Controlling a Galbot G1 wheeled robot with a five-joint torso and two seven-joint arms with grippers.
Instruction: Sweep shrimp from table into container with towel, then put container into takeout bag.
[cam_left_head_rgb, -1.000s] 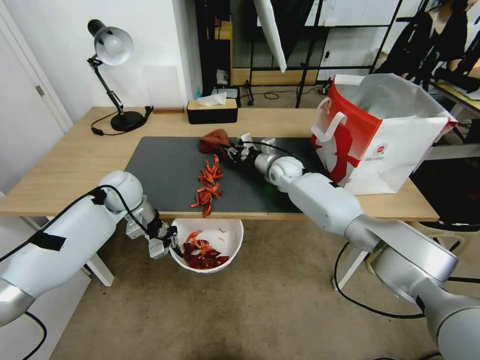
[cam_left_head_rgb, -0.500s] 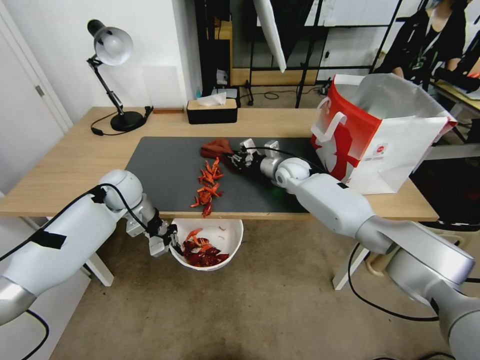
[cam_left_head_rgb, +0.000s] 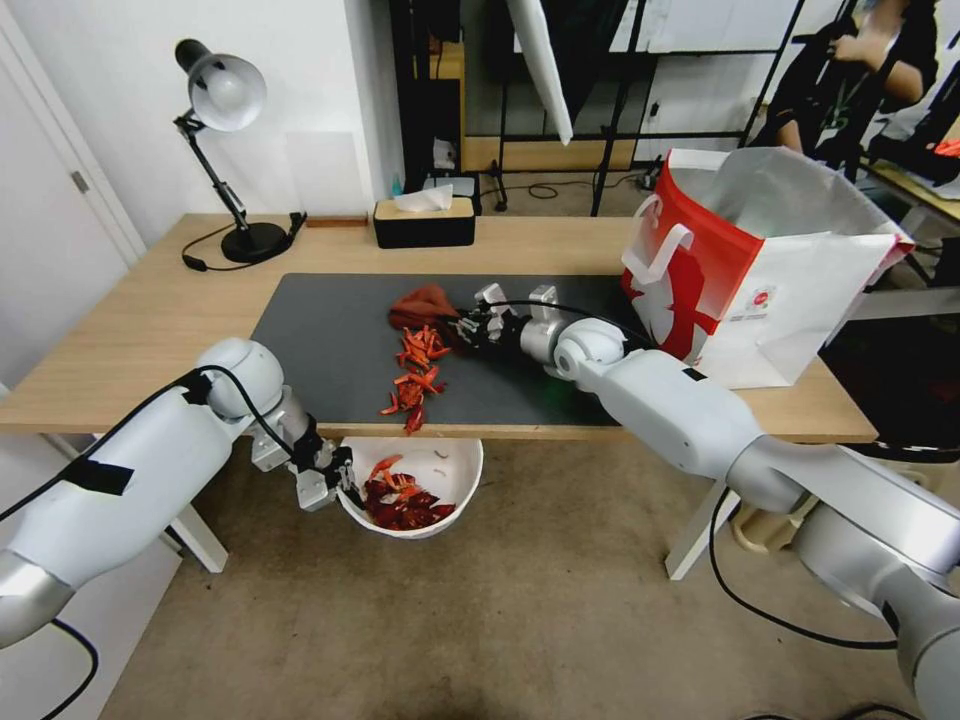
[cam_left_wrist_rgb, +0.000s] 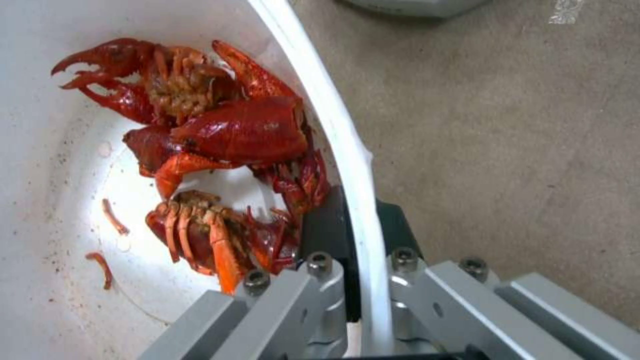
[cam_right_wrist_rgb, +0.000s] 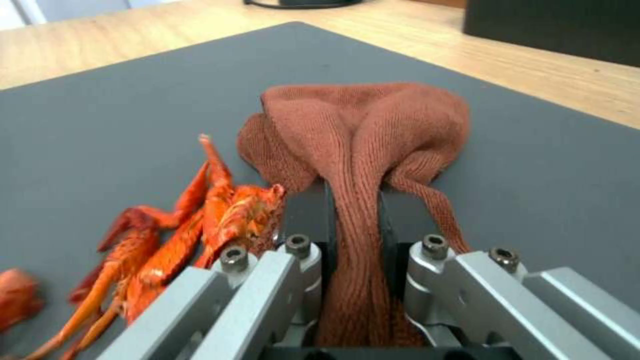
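Observation:
A line of red-orange shrimp (cam_left_head_rgb: 415, 368) lies on the dark mat of the table (cam_left_head_rgb: 130, 330), reaching to the front edge. My right gripper (cam_left_head_rgb: 458, 326) is shut on the rust-brown towel (cam_left_head_rgb: 418, 304), which lies on the mat (cam_right_wrist_rgb: 133, 125) at the far end of the line; the towel (cam_right_wrist_rgb: 360, 135) is pinched between the fingers, with shrimp (cam_right_wrist_rgb: 200, 220) beside them. Below the table's edge, my left gripper (cam_left_head_rgb: 343, 485) is shut on the rim of the white container (cam_left_head_rgb: 455, 470), which holds several shrimp (cam_left_wrist_rgb: 220, 130). The red and white takeout bag (cam_left_head_rgb: 760, 270) stands open at the table's right.
A black tissue box (cam_left_head_rgb: 424, 222) and a desk lamp (cam_left_head_rgb: 225, 100) stand along the table's far side. Beige concrete floor (cam_left_head_rgb: 500, 620) lies under the container. A cable (cam_left_head_rgb: 740, 600) runs across the floor near the table's white leg.
My right gripper has drawn the towel toward me and leftward, up against the far end of the shrimp line. The container has barely moved under the edge.

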